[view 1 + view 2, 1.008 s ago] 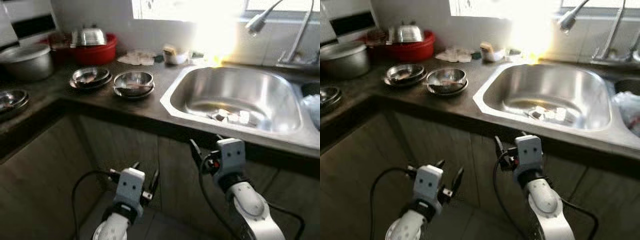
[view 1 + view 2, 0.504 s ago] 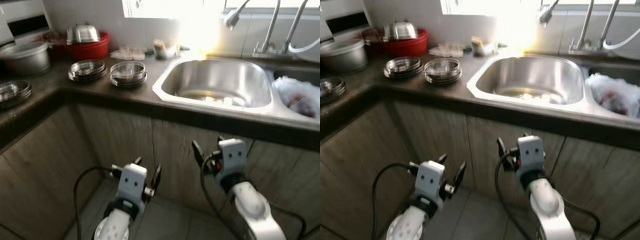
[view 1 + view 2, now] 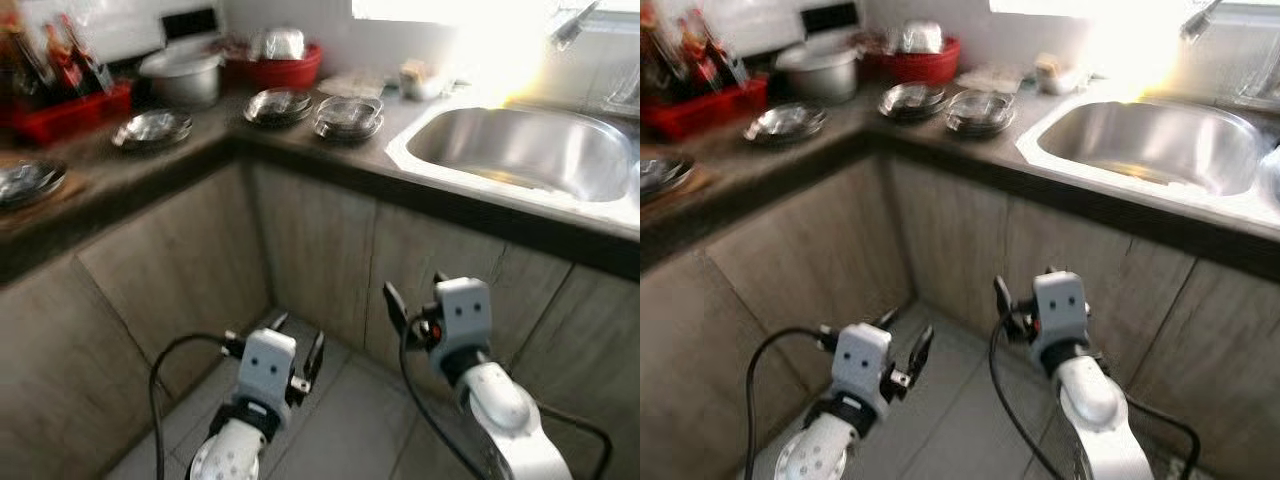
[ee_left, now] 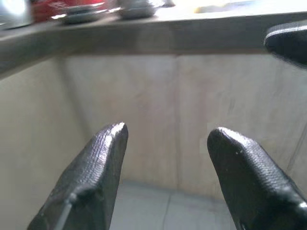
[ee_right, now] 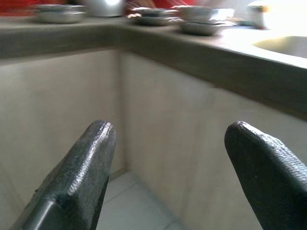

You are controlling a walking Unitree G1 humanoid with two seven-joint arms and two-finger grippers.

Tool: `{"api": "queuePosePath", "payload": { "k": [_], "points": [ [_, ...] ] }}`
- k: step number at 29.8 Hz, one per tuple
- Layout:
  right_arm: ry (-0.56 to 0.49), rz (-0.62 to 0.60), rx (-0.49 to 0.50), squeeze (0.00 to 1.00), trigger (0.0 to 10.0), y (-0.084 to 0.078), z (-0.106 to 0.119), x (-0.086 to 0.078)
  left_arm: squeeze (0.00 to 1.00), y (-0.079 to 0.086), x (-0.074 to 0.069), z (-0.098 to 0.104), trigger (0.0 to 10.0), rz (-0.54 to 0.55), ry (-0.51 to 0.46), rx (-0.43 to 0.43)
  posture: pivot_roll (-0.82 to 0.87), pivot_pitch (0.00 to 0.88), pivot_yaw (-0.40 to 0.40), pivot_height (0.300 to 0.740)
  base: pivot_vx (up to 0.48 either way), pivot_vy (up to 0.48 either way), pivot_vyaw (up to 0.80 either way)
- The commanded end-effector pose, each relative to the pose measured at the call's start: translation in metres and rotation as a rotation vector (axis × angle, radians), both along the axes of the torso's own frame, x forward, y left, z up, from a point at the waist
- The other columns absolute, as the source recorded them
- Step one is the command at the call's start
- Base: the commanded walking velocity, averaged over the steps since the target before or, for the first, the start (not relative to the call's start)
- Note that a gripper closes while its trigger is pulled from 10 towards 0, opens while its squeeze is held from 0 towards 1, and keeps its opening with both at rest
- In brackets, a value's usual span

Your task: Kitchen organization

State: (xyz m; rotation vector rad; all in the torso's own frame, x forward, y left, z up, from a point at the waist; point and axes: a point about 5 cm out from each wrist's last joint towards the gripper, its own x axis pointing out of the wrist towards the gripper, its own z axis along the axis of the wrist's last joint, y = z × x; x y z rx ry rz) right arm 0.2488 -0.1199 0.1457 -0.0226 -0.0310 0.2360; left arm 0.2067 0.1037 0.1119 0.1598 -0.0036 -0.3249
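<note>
Both hands, left [image 3: 298,352] and right [image 3: 412,298], were held low with fingers spread and empty. The steel bowls [image 3: 348,116] were stacked on the worktop [image 3: 300,150], well above and ahead. They were judged light, stiff and slippery, best pinched at the rim.

- Left gripper [image 3: 295,345]: held low on its white arm, below counter-edge level; fingers [image 4: 98,158] spread apart, nothing between them.
- Right gripper [image 3: 415,300]: raised slightly higher than the left, also below the counter edge; fingers [image 5: 86,165] parted wide and empty.
- Both wrists point forward; a black cable loops from each.
</note>
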Motion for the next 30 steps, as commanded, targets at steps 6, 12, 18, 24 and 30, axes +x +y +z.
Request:
{"api": "queuePosePath", "payload": {
  "k": [6,12,18,24,30],
  "points": [
    [-0.011,-0.005,-0.006,0.00,10.0,-0.0032,0.0031,0.0030,0.00,-0.0021,0.0019,0.0024,10.0,0.014,-0.001,-0.006,0.04,0.046,-0.005,0.740,0.000,0.000,0.77],
    [-0.002,-0.018,0.013,0.00,10.0,-0.0040,0.0023,0.0036,0.00,-0.0016,0.0020,0.0017,10.0,0.018,0.006,-0.006,0.04,0.047,-0.005,0.740,0.000,0.000,0.12],
    [-0.001,-0.015,0.015,0.00,10.0,-0.0035,0.0020,0.0038,0.00,-0.0019,0.0023,0.0017,10.0,0.017,0.010,-0.008,0.04,0.050,-0.003,0.740,0.000,0.000,0.00],
    [0.002,-0.008,0.015,0.00,10.0,-0.0015,0.0014,0.0044,0.00,-0.0005,0.0035,0.0014,10.0,0.034,0.026,-0.034,0.04,0.051,-0.005,0.740,0.000,0.000,0.00],
    [0.009,0.004,0.016,0.00,10.0,0.0011,-0.0006,0.0020,0.00,-0.0008,0.0036,0.0022,10.0,0.031,0.021,-0.033,0.04,0.051,-0.005,0.740,0.000,0.000,0.00]
  ]
}}
